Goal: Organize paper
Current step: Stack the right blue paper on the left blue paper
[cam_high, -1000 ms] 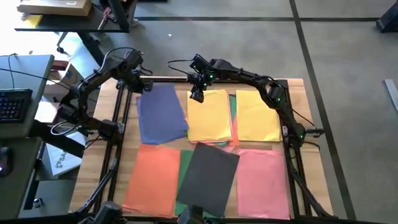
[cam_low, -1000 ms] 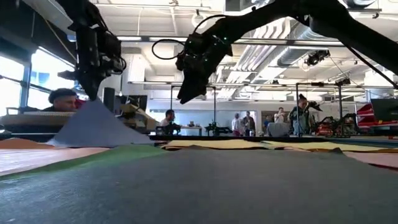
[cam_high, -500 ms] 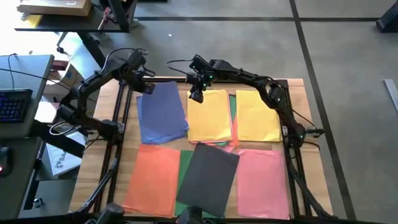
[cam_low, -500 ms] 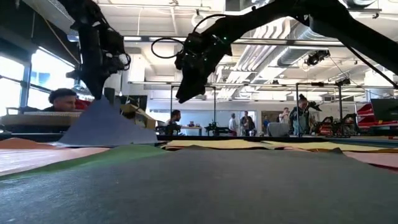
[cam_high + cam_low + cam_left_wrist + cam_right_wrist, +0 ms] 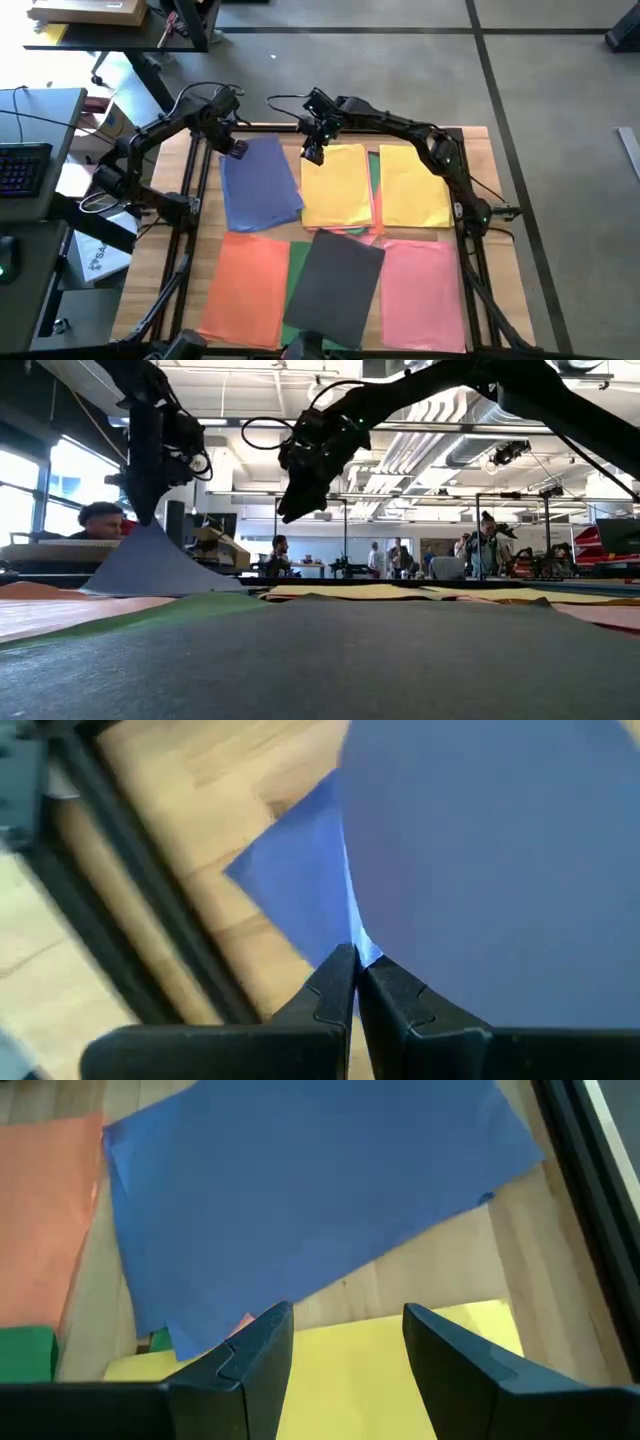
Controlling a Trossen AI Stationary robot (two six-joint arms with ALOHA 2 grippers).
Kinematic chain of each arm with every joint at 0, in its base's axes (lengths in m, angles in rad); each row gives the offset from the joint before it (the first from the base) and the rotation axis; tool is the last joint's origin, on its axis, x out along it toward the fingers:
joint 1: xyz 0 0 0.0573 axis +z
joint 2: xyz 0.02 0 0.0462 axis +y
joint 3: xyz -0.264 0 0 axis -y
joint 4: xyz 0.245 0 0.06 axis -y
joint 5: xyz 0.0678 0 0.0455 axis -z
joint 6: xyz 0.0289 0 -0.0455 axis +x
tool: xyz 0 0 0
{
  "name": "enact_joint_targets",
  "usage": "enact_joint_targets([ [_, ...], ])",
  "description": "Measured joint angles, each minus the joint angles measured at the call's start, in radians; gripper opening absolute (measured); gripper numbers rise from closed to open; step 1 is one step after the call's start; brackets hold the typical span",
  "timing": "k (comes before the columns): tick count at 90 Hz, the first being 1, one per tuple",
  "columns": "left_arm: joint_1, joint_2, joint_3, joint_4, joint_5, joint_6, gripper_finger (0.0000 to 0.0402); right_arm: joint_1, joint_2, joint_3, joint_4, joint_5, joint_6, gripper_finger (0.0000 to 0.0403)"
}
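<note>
High view: left gripper [image 5: 236, 148] at far-left corner of blue paper [image 5: 260, 183]; right gripper [image 5: 313, 153] just beside blue paper's far-right corner, over yellow paper [image 5: 337, 187].
Low view: blue paper corner [image 5: 150, 556] pulled up into a peak under left gripper.
Left wrist view: fingers [image 5: 330, 992] pinched closed on blue sheet's edge.
Right wrist view: fingers [image 5: 262, 1342] spread apart, empty, above yellow paper beside blue paper.

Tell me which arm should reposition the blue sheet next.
Left. The left gripper is shut on a corner of the blue sheet, lifting it. The right gripper hangs open above the yellow sheet, holding nothing.
</note>
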Motion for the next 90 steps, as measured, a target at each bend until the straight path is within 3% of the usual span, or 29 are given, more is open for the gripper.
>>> enact_joint_targets([
  [34,-0.101,-0.032,0.121,-0.136,0.024,-0.017,0.0000,0.000,0.000,0.000,0.008,0.000,0.000,0.0176],
  [90,-0.099,0.159,0.117,-0.062,-0.241,0.167,0.0000,0.000,0.000,0.000,0.014,0.000,0.018,0.0176],
])
